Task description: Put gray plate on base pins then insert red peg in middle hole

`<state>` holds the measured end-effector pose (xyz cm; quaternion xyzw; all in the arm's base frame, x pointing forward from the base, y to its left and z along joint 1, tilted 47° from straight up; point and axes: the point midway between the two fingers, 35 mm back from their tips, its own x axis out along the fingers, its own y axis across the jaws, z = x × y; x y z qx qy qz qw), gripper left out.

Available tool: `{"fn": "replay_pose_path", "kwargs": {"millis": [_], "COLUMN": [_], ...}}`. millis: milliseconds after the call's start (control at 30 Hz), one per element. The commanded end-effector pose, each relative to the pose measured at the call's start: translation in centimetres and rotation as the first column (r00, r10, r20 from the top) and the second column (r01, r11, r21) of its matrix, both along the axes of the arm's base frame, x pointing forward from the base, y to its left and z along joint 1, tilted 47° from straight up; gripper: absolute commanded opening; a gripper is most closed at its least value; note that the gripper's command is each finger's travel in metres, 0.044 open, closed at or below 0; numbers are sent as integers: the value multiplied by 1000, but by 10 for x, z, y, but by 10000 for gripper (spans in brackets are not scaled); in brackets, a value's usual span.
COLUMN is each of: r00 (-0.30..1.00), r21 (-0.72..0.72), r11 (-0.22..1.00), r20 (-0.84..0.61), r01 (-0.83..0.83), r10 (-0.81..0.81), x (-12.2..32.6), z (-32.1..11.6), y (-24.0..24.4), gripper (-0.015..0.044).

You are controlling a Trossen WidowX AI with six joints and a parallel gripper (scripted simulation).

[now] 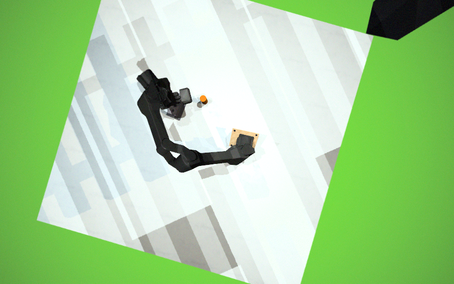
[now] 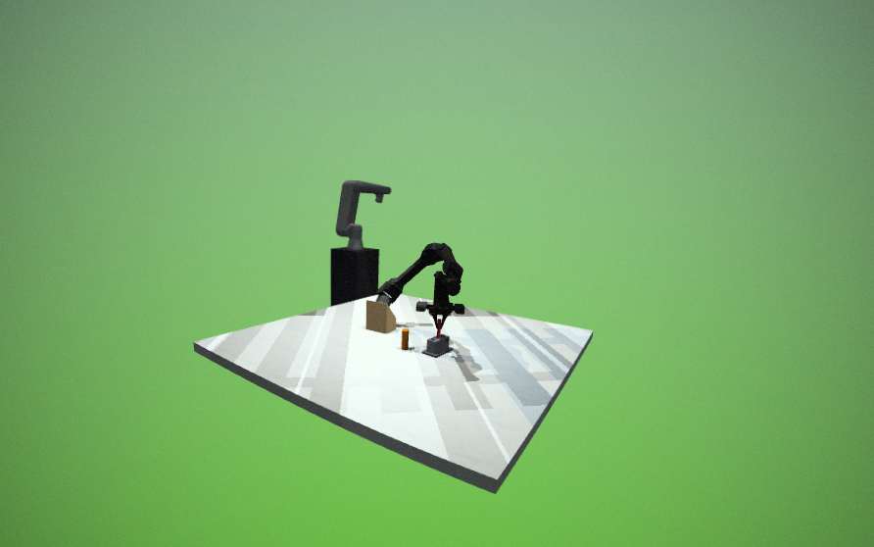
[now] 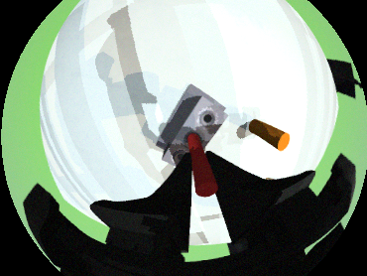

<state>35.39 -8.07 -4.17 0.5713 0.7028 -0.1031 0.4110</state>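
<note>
Red peg [image 2: 438, 327] [image 3: 202, 171], gripped by the hand [image 2: 439, 323] [image 3: 196, 155], stands over the gray plate [image 2: 437, 343] [image 3: 214, 105], its lower end at the middle hole, though how deep is hard to tell. Keep it upright, press straight down gently, and release only once seated.

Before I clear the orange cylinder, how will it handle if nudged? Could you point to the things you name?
Orange cylinder [image 1: 203, 98] [image 2: 405, 339] [image 3: 268, 134] stands upright, taller than wide: likely tips under a high push. Round sides: probably rolls once down. Crisp, straight outline suggests stiff, not floppy.
</note>
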Motion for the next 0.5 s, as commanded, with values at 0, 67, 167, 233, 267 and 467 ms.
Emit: {"fn": "replay_pose_path", "kwargs": {"millis": [0,67,167,233,267,467], "r00": [1000,1000,1000,1000,1000,1000], "r21": [0,0,0,0,0,0], "r11": [1000,1000,1000,1000,1000,1000], "r20": [1,1,1,1,1,1], "r01": [0,0,0,0,0,0], "r10": [0,0,0,0,0,0], "x": [0,0,0,0,0,0], "z": [0,0,0,0,0,0], "y": [-1,-1,-1,-1,-1,-1], "gripper": [0,0,0,52,79,150]}}
